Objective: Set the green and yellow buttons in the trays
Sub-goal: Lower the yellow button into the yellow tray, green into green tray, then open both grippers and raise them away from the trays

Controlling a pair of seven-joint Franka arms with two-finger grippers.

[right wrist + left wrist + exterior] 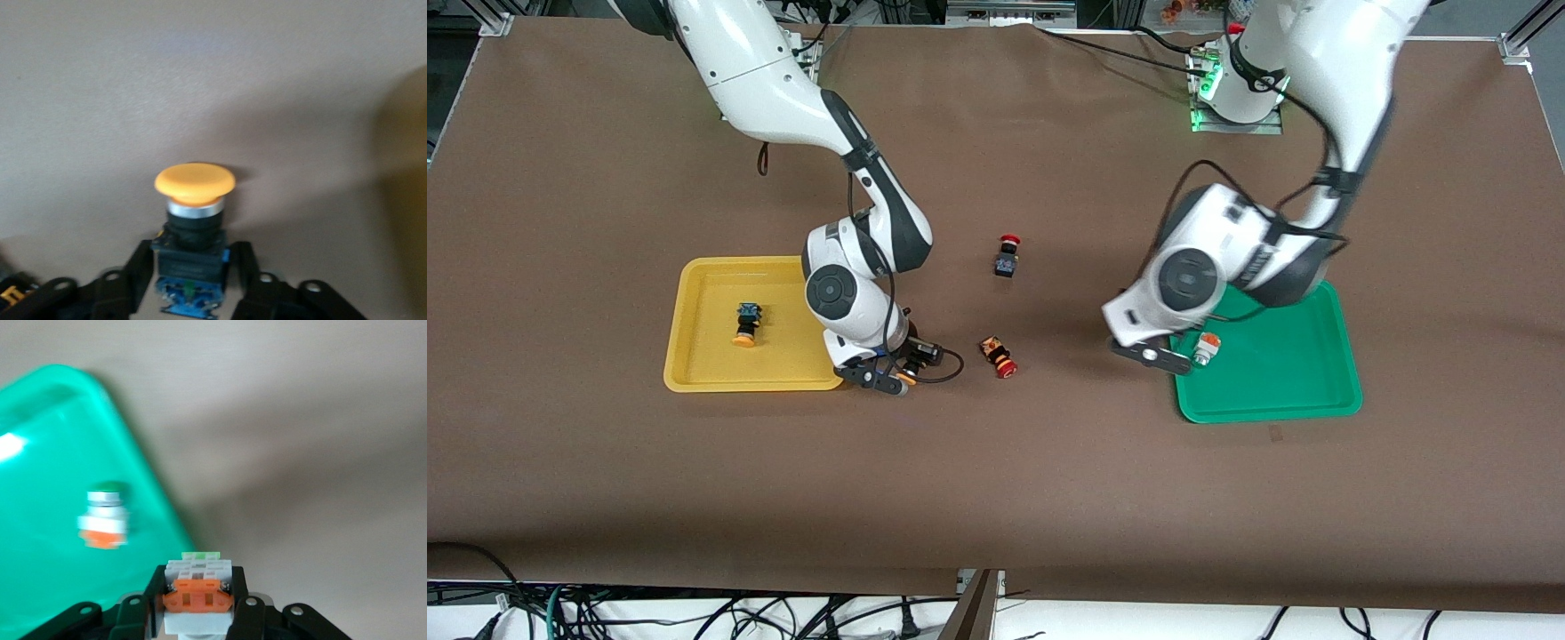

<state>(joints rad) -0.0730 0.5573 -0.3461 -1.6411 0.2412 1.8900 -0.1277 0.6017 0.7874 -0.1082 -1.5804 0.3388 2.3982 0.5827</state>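
Observation:
My right gripper (885, 373) is low over the table beside the yellow tray (694, 378), at the tray's side toward the left arm's end. In the right wrist view it (192, 267) is closing on a yellow button (193, 183), whose cap shows in the front view (908, 377). A second yellow button (747, 324) lies in the yellow tray. My left gripper (1152, 354) is over the table at the green tray's (1280, 382) edge. It (198, 603) is shut on a white-bodied green button (198, 583). Another green button (1207, 348) lies in the green tray (53, 453), also seen in the left wrist view (103, 517).
Two dark-bodied red-capped buttons lie on the brown table between the trays, one (1008, 256) nearer the robots' bases and one (999, 356) close to my right gripper. Cables hang along the table's front edge.

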